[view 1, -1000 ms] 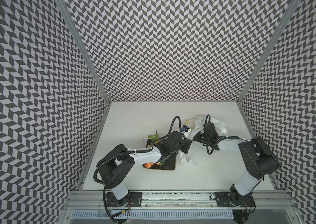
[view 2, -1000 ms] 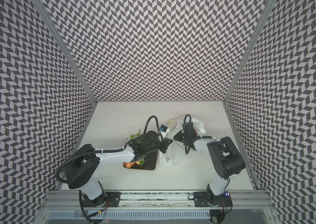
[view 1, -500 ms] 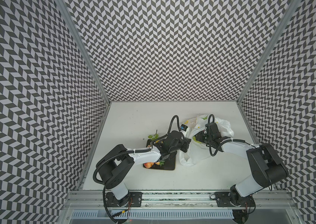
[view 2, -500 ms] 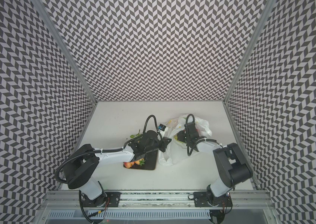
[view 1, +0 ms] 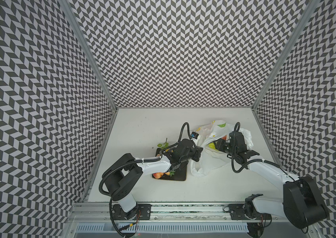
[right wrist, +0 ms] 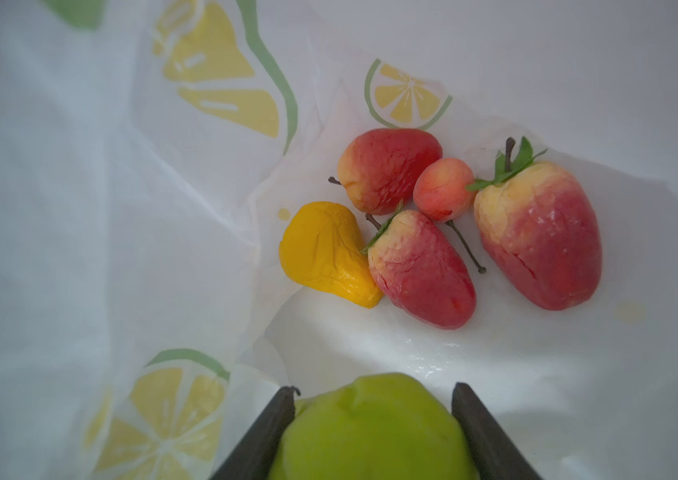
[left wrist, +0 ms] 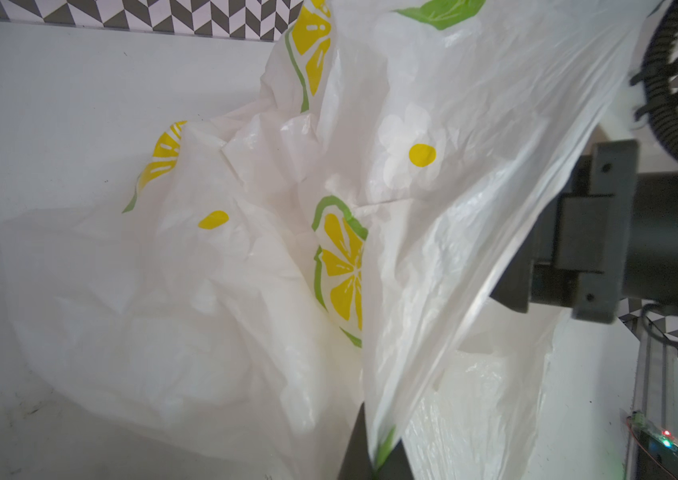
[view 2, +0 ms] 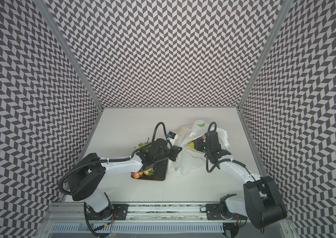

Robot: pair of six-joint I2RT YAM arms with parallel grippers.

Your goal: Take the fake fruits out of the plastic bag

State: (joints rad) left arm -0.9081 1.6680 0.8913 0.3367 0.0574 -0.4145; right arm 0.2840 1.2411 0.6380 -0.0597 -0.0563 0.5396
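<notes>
Nearest, at 7 o'clock from the middle of the white table (view 1: 142,127): dark square plate (view 1: 180,175), lying flat, with a few red-yellow fake fruits (view 1: 158,175) bunched at its 7 o'clock corner, half hidden under the left forearm (view 1: 152,164). At the plate's 11 o'clock corner, a green leafy twig (view 1: 163,145) poking past the rim.

Just beside the plate, at its 3 o'clock: plastic bag (view 1: 208,162), crinkled, translucent white, printed with lemon slices, one loop handle slack on the table at the near end.

Above the plate's 1 o'clock corner: left gripper (view 1: 201,148), jaws pressed together on the bag's rim, thin film pinched between the fingertips (left wrist: 356,453) and pulled up taut, mouth gaping toward 3 o'clock.

A little farther, entering that mouth from 4 o'clock: right gripper (view 1: 213,145), jaws closed against both sides of a lime-green pear (right wrist: 370,432), dark fingers (right wrist: 271,428) touching its flanks, pear clear of the other fruit.

Deeper inside, on the bag's floor, five more in one close cluster: yellow pear (right wrist: 325,253), smaller strawberry (right wrist: 420,270) against it, small peach (right wrist: 443,189), red-yellow apple (right wrist: 389,164), larger strawberry (right wrist: 537,237) with green leaves.

Farthest, at 12 o'clock: the bag's raised fold with a green leaf print, then the chevron back wall (view 1: 183,51).
</notes>
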